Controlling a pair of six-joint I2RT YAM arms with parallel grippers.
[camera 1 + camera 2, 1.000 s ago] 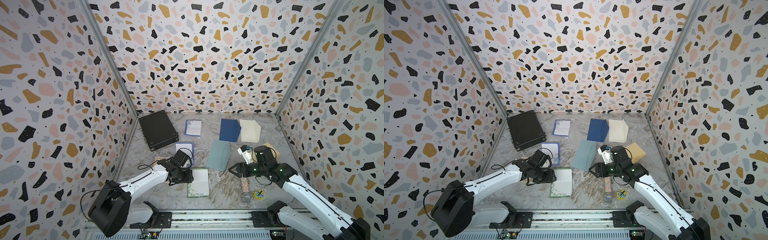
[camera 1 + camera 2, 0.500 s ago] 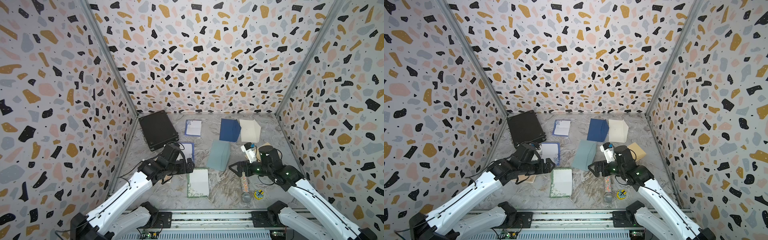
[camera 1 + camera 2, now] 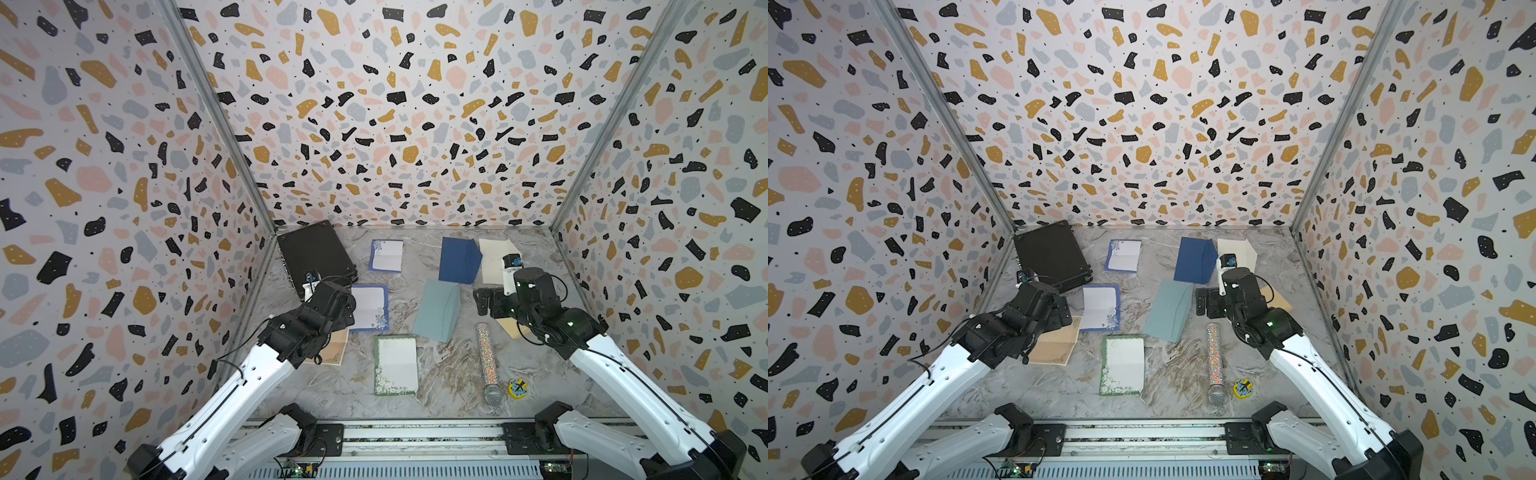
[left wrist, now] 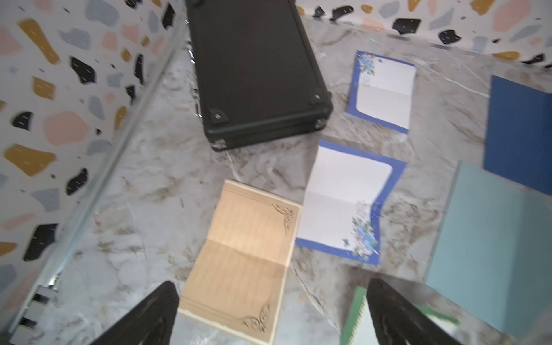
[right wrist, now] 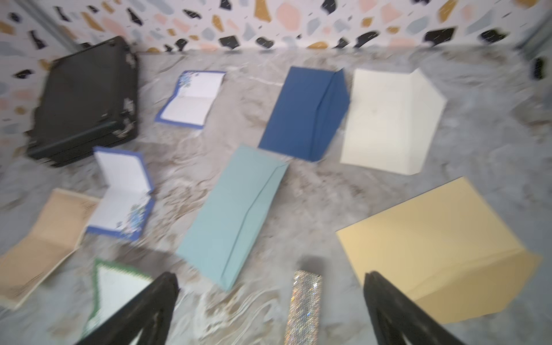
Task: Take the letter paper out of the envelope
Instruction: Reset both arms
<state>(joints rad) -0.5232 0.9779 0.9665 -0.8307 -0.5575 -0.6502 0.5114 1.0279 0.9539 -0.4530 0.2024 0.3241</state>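
A teal envelope (image 3: 436,309) (image 5: 236,215) lies mid-table. Just in front of it, a green-bordered letter paper (image 3: 395,365) (image 3: 1122,365) lies flat, fully outside any envelope. My left gripper (image 3: 1064,311) (image 4: 271,313) hovers open and empty over a tan letter paper (image 4: 248,260), to the left of the green-bordered sheet. My right gripper (image 3: 486,301) (image 5: 270,307) hangs open and empty to the right of the teal envelope, above the top end of a glitter microphone (image 5: 303,307). Neither gripper touches any paper.
A navy envelope (image 3: 457,259) and a cream envelope (image 3: 492,257) lie at the back, and a yellow envelope (image 5: 433,248) sits under my right arm. Two blue-bordered papers (image 3: 370,307) (image 3: 386,255), a black case (image 3: 316,257) and a small yellow toy (image 3: 518,388) are also there.
Both grippers opened wide. The left one let go of the green-bordered paper's edge and rose back to the left. The right one rose higher and moved toward the back.
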